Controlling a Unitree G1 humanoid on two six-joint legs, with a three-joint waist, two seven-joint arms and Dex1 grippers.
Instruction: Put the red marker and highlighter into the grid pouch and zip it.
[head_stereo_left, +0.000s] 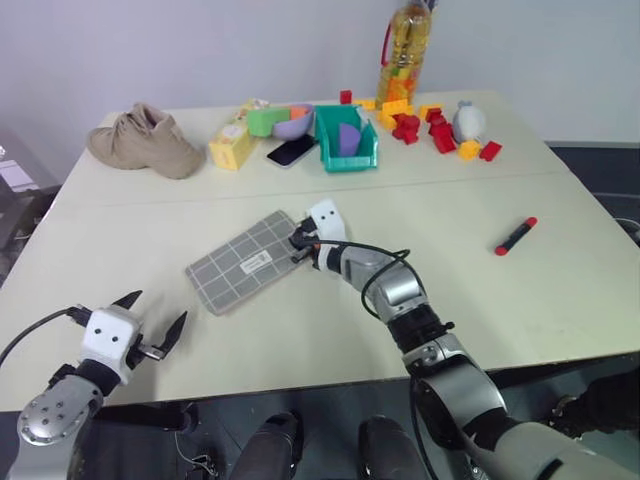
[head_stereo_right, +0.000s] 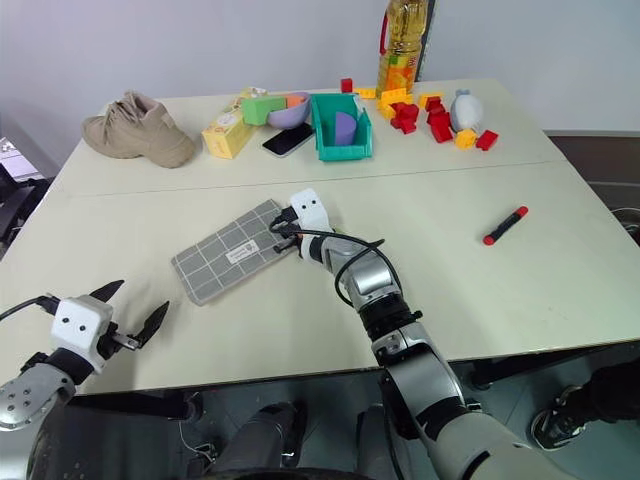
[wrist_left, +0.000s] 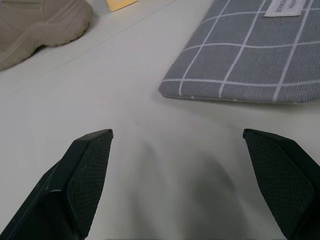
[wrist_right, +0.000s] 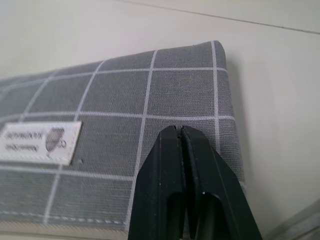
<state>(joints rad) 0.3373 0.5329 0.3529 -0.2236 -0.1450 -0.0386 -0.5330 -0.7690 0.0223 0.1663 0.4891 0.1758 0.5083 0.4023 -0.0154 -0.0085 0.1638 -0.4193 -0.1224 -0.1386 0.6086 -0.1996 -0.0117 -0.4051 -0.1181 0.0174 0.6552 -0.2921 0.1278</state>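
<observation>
**My right claw shut over the pouch, my left spread wide**

From my head cameras: the grid pouch (head_stereo_left: 245, 262) lies flat near the middle of the table (head_stereo_left: 480, 300), set at a slant. My right gripper (head_stereo_left: 303, 240) sits at the pouch's right end, its fingers pressed together, over the fabric; whether it pinches anything there I cannot tell. My left gripper (head_stereo_left: 155, 323) hovers at the table's near left edge, fingers spread wide and empty, apart from the pouch. The red marker (head_stereo_left: 516, 236) lies alone on the bare tabletop, well to the right of the pouch. At the far side stand a beige shoe (head_stereo_left: 145, 142), a yellow carton (head_stereo_left: 231, 146), a black phone (head_stereo_left: 292, 151), a green bin (head_stereo_left: 347, 140), a bottle (head_stereo_left: 406, 50) and scattered red and yellow blocks (head_stereo_left: 432, 126).

From my left wrist: my two fingers (wrist_left: 85, 175) stand far apart above bare table, with a pouch corner (wrist_left: 250, 65) ahead of them, not touching.

From my right wrist: my fingers (wrist_right: 187, 185) are closed tip to tip over the grid cloth, beside the white label (wrist_right: 40, 142).
</observation>
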